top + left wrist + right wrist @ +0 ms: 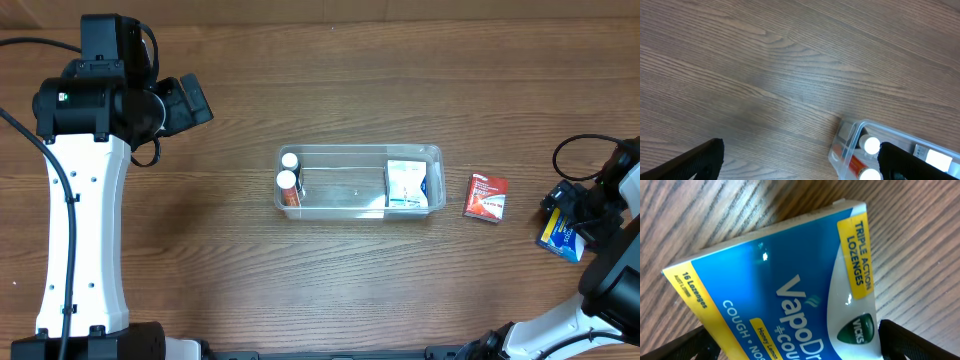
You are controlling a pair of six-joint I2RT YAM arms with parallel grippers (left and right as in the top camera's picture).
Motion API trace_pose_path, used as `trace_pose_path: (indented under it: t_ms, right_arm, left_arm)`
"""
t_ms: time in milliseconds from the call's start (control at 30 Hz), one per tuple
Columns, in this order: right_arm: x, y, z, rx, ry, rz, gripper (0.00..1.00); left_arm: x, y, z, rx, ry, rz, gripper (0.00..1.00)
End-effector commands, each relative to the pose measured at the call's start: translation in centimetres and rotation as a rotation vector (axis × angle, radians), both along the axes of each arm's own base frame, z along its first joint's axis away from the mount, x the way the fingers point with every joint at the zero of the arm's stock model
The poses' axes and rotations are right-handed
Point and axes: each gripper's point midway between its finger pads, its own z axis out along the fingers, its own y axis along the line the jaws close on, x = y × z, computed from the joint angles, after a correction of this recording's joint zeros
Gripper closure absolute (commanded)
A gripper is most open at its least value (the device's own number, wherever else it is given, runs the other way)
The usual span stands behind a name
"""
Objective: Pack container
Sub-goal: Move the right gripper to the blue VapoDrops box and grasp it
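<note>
The clear container [360,150] lies mid-table. Inside it, two white-capped bottles [288,180] stand at its left end and a white and blue box [406,185] at its right end. A red box [487,197] lies on the table just right of it. My right gripper [795,345] is open, low at the far right, with its fingers either side of a blue and yellow lozenge box [780,290], which also shows in the overhead view [558,236]. My left gripper [800,160] is open and empty, up and to the left of the container's corner [850,135].
The white left arm [85,230] stands along the left side. A black cable [575,150] loops at the far right by the right arm. Bare wood tabletop [330,280] surrounds the container.
</note>
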Motion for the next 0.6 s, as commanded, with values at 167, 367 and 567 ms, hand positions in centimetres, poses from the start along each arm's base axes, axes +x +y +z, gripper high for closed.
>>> trace_pose_path:
  t_ms: [167, 367, 567]
  right_arm:
    - [-0.18, 1.09, -1.45, 0.040, -0.017, 0.002, 0.07]
    - [-0.04, 1.20, -1.69, 0.044, -0.028, 0.002, 0.17]
    - [0.19, 1.19, -1.67, 0.045, -0.039, 0.001, 0.29]
  left_arm:
    - [0.00, 0.21, 0.15, 0.019, -0.003, -0.020, 0.00]
    - [-0.04, 0.22, 0.13, 0.020, 0.000, -0.020, 0.00]
    - [-0.04, 0.21, 0.13, 0.019, 0.000, -0.020, 0.00]
